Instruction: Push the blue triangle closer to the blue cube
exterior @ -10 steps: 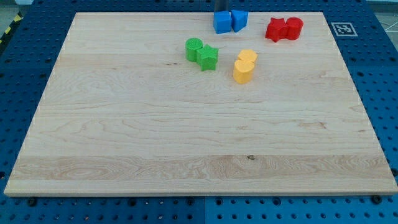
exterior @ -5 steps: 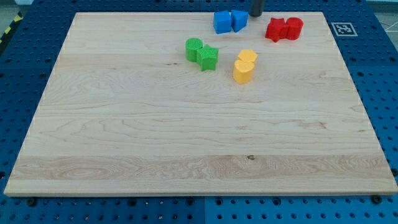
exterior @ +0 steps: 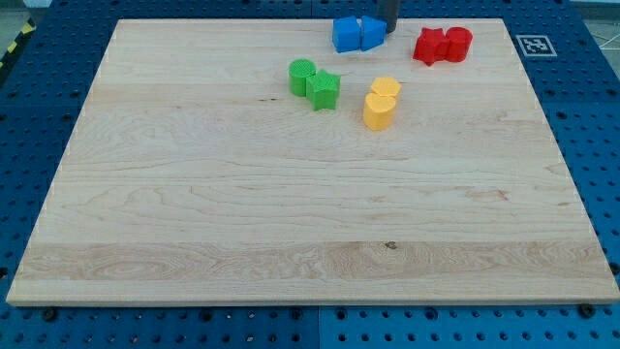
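The blue cube (exterior: 346, 34) sits near the view's top edge of the wooden board (exterior: 194, 194). The blue triangle (exterior: 372, 32) lies right against the cube's right side, touching it. My tip (exterior: 387, 27) is at the view's top, just to the right of the blue triangle and touching or almost touching it. Only the rod's lower end shows; the rest is cut off by the view's top.
Two red blocks (exterior: 444, 45) lie together to the right of my tip. A green cylinder (exterior: 302, 77) and a green star (exterior: 325, 90) touch each other below the blue pair. Two yellow blocks (exterior: 381, 104) lie below the blue triangle.
My tip moved from above the blue blocks to their right side, then left up against the blue triangle. The blue triangle has shifted slightly left against the cube.
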